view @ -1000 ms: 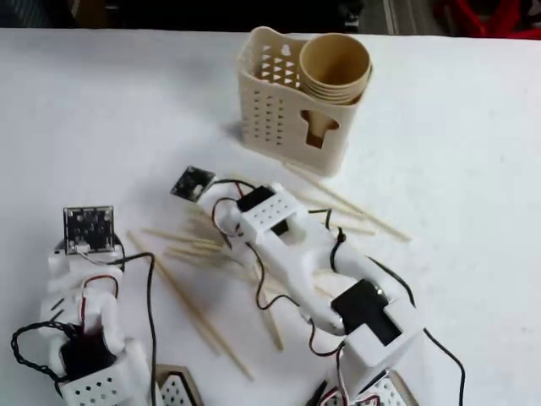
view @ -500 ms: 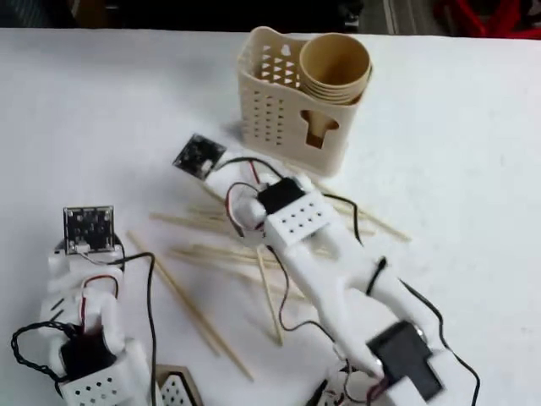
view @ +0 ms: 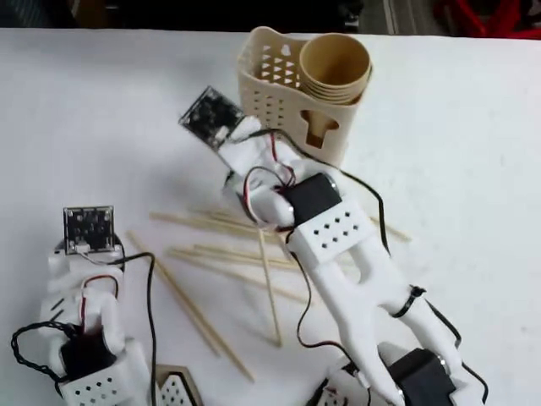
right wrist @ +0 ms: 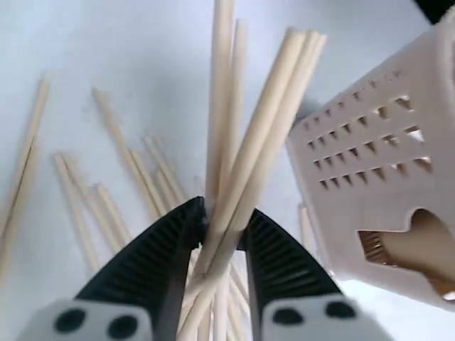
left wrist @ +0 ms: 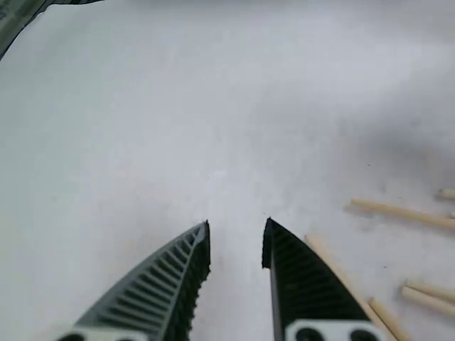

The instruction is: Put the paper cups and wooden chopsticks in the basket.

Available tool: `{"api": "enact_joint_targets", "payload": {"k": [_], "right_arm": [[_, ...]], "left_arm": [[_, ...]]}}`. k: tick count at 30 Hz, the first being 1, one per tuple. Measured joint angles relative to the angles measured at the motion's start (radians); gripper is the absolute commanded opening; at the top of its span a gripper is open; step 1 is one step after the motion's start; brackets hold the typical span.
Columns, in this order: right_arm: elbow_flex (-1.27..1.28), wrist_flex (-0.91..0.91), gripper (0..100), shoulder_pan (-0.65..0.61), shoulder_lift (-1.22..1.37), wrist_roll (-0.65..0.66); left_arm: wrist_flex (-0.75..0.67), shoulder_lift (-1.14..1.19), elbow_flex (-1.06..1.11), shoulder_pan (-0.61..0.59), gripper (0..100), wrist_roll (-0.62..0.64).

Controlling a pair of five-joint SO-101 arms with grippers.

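Right end effector (right wrist: 224, 213) clamped on wooden chopsticks (right wrist: 220, 106) | basket (right wrist: 370, 163) just beside | left end effector (left wrist: 237, 227) apart

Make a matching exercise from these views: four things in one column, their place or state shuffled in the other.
1. cups
2. right gripper
3. left gripper
4. loose chopsticks

a. open, holding nothing
b. lying on the table
c. stacked in the basket
d. shut on a chopstick bundle

Pairs: 1-c, 2-d, 3-a, 4-b.
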Motion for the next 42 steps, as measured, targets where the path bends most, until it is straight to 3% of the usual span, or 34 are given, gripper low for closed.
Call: {"api": "enact_joint_targets", "payload": {"k": [12, 25, 31, 42], "right_arm": [[-0.176, 0.0, 1.9, -0.002, 0.0, -0.117], [-0.356, -0.011, 1.9, -0.002, 0.0, -0.123], [-0.382, -0.143, 1.9, 0.002, 0.0, -0.123], [-0.387, -0.532, 1.9, 0.121, 0.091, -0.123]], "left_arm": [[0.0, 0.0, 0.0, 0.0, 14, 0.0], [0.0, 0.0, 0.0, 0.0, 14, 0.0], [0.0, 0.0, 0.0, 0.0, 14, 0.0], [0.0, 0.0, 0.0, 0.0, 14, 0.0]]}}
